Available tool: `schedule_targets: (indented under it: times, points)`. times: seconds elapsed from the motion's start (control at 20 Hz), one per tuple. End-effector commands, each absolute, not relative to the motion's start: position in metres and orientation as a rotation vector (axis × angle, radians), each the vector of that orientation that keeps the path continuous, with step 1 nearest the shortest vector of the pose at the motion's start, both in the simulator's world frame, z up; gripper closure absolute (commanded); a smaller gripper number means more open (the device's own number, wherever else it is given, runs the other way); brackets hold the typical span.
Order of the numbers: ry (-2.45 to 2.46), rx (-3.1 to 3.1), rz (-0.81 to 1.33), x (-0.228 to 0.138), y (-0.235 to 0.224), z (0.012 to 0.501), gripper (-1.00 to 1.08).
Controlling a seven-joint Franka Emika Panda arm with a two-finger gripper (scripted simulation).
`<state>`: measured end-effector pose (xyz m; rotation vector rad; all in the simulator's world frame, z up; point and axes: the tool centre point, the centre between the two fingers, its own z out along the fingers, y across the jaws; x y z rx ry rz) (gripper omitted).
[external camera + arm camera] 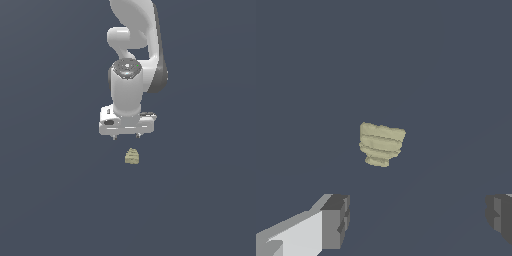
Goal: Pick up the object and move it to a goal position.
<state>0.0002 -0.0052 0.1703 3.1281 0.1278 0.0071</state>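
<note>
The object [132, 156] is a small tan-beige lump with a domed top and horizontal ridges, resting on the dark grey floor. My white gripper [127, 135] hangs just above it, a little toward the exterior view's left. In the wrist view the object [381, 144] lies ahead of the fingers, apart from them. The gripper [418, 220] stands open, its two grey fingertips [336, 221] set wide with nothing between them.
The white arm [135, 55] rises behind the gripper toward the top of the exterior view. A plain dark grey surface [60, 200] spreads all around the object, with no other item in sight.
</note>
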Motion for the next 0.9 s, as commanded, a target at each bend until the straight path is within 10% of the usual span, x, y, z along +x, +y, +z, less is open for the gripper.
schedule_targets:
  times: [0.0,0.85]
  points:
    - [0.179,3.124,0.005,0.001,-0.005,0.168,-0.92]
    - [0.838,3.009,-0.011,0.006,0.002,0.143,-0.92]
